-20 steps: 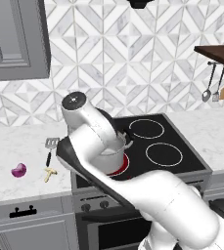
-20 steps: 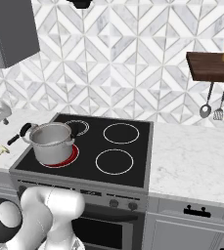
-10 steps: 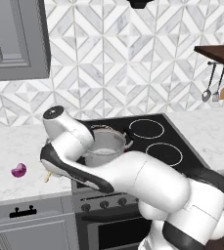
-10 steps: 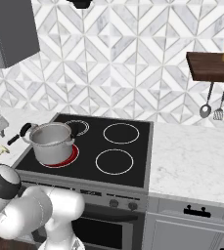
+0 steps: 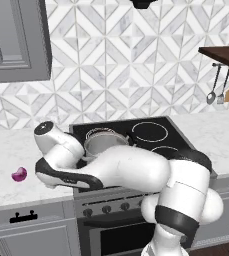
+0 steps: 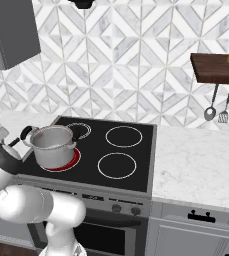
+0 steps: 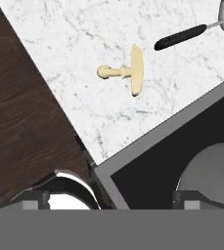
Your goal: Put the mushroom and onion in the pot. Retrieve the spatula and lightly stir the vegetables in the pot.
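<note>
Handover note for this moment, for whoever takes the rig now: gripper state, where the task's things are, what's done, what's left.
Gripper: open, holding nothing, above the counter's front edge left of the stove.
Mushroom: on its side on the marble counter, untouched.
Onion: on the same counter, further left.
Spatula: its black handle lies on the counter just beyond the mushroom.
Pot: on the front-left burner; nothing seen inside.
Done: nothing yet.
Left: mushroom and onion into the pot, fetch the spatula, stir.

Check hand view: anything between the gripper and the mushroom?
Nothing visible. The mushroom lies on its side on bare marble counter, ahead of the open gripper. The spatula's black handle lies beyond it, apart.
</note>
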